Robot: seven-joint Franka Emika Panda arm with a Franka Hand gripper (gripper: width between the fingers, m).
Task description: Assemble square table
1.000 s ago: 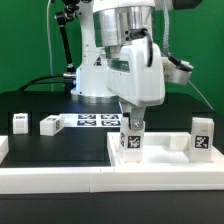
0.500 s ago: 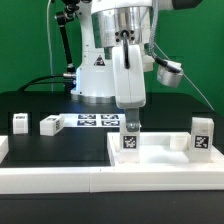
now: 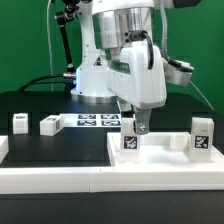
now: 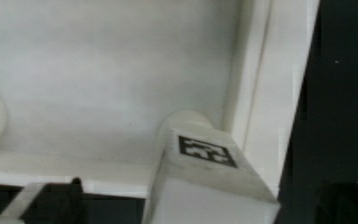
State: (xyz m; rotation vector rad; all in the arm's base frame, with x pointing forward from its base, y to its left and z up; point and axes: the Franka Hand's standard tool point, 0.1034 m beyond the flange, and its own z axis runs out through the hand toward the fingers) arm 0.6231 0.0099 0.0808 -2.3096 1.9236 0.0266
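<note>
On the black table (image 3: 60, 145), the white plastic square slab with raised rim (image 3: 165, 155) lies at the exterior view's right. One small white tagged block leg (image 3: 131, 141) stands upright on it, just under the pincer (image 3: 136, 126). I cannot tell whether the pincer clamps the leg.

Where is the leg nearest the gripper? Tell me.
That leg stands on the square tabletop, by its edge on the exterior view's left, directly under the gripper.
</note>
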